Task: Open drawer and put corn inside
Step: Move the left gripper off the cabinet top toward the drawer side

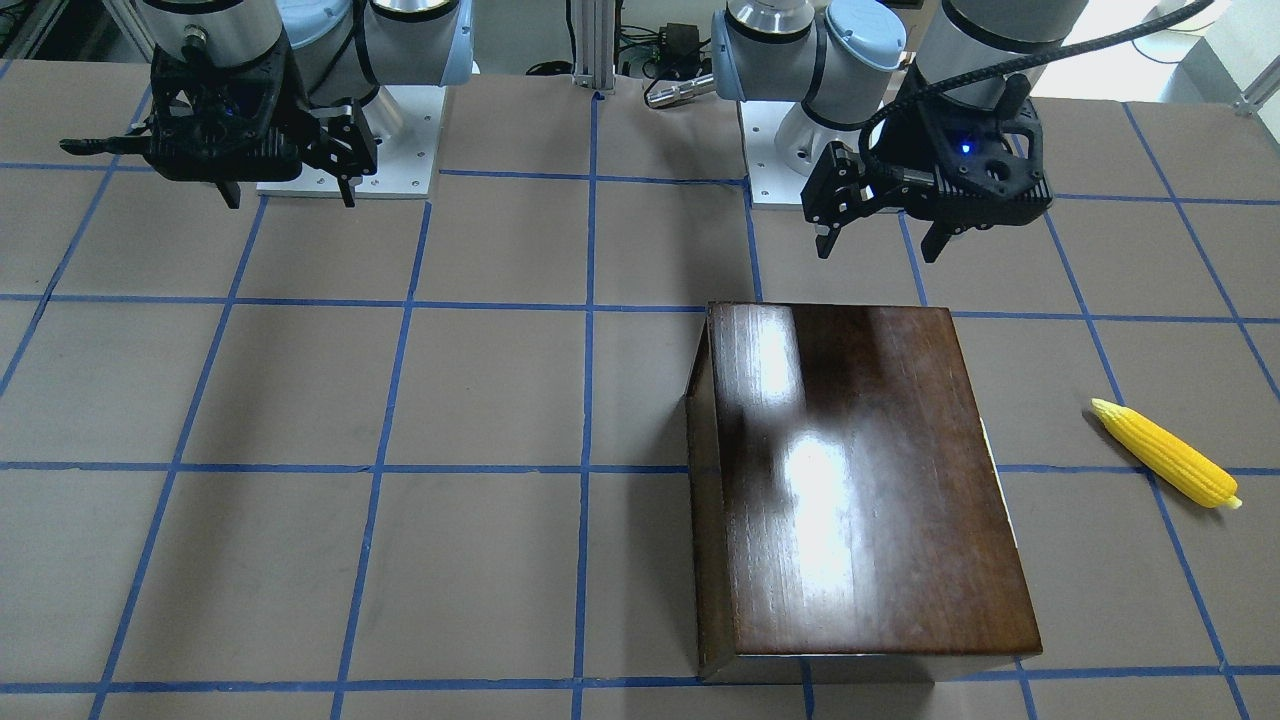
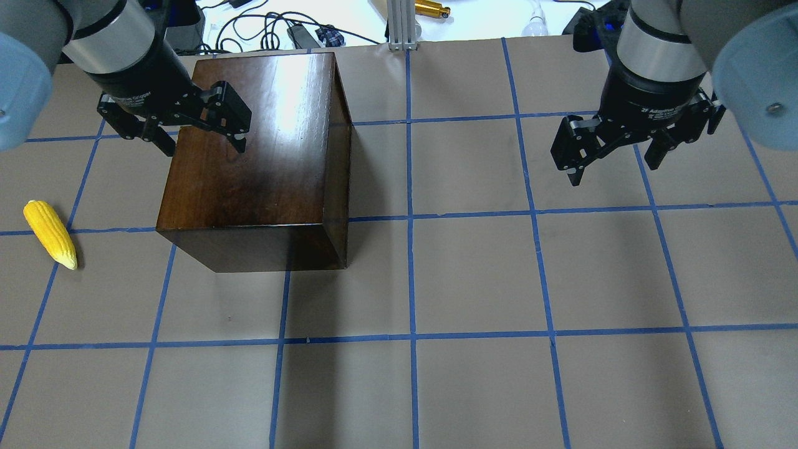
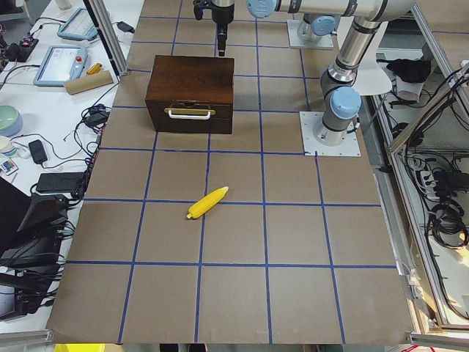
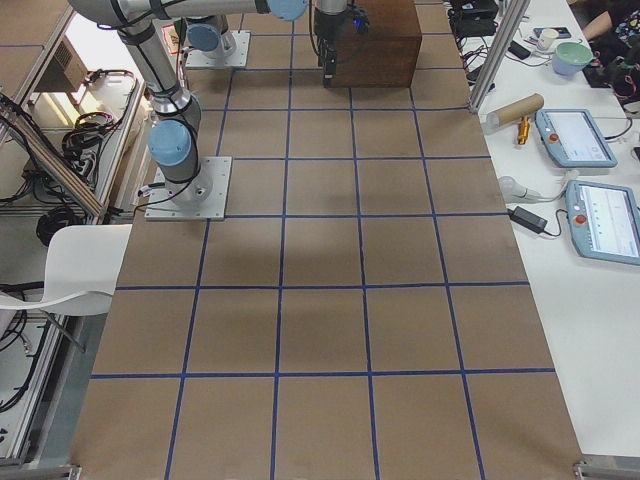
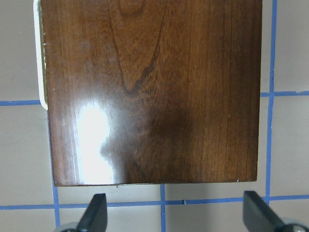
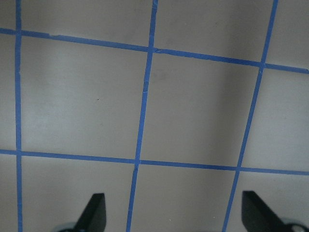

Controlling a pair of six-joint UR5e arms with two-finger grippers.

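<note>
While both arms are hovering, I am logging: left gripper (image 2: 206, 148) and right gripper (image 2: 614, 171) spread, empty; glossy dark-wood drawer (image 3: 189, 117) sitting shut; bumpy, tapered yellow corn (image 2: 50, 234) lying apart, on the table (image 2: 474, 274) at my left.

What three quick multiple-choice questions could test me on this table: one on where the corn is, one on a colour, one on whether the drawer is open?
1. Where does the corn lie?
A) on top of the box
B) on the table, apart from the box
C) inside the drawer

2. What colour is the box?
A) white
B) dark brown
C) green

3. The drawer is:
A) shut
B) half out
C) taken out

Answers:
1 B: the corn lies on bare table off to one side of the box.
2 B: the box's top is glossy dark wood.
3 A: in the left side view the drawer's front sits flush with the box.
</note>
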